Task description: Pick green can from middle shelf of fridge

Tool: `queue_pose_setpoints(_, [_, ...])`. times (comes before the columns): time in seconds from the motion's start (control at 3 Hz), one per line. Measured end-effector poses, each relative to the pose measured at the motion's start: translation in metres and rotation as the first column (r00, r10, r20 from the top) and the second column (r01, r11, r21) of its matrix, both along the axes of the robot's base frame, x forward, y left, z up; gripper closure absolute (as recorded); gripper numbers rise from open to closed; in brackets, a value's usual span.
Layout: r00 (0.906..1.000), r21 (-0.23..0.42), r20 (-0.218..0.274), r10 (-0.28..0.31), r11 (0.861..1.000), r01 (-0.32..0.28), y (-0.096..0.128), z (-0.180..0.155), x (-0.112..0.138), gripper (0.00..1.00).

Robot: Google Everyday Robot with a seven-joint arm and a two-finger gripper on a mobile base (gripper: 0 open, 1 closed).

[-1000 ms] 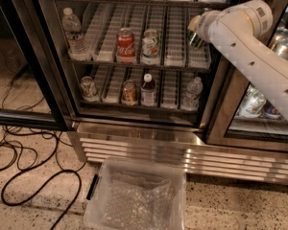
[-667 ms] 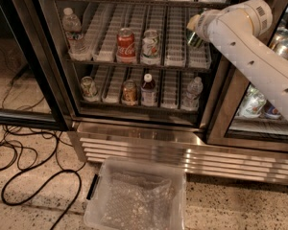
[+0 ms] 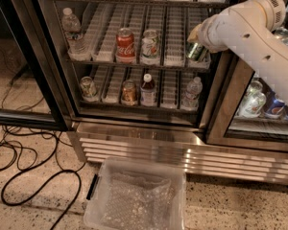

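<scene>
**Plastic bin [image 3: 134,195] below, gripper [image 3: 195,38] at the green can [image 3: 197,52]**

Nearest us, the clear bin sits on the floor in front of the louvred grille [image 3: 144,150] at the base of the fridge [image 3: 134,130]. Further in, on the middle shelf [image 3: 175,42], a red Coca-Cola can [image 3: 125,45] and a mostly white can [image 3: 150,44] stand side by side in the centre lanes. The green can is tilted at the shelf's right end. The gripper is right at its top, at the end of the white arm [image 3: 252,40], and it has closed on the can. Compared with a second ago, the arm has clearly shifted and the can has come down a little. We judge that the grasp is settled and the can is on its way out.
</scene>
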State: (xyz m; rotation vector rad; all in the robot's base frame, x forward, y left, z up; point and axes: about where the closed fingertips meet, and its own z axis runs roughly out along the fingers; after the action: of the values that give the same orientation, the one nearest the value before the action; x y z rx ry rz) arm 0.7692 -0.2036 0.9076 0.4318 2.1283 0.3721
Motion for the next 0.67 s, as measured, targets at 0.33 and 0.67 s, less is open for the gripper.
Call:
queue_pose_setpoints(0.33, [0.9849, 0.086, -0.173, 0.014, 0.996, 0.001, 0.0176, -0.0192, -0.0485, 1.0])
queue_pose_setpoints(0.67, [0.9767, 0.104, -0.213, 0.026, 0.995, -0.003, 0.0226, -0.0273, -0.0553, 1.0])
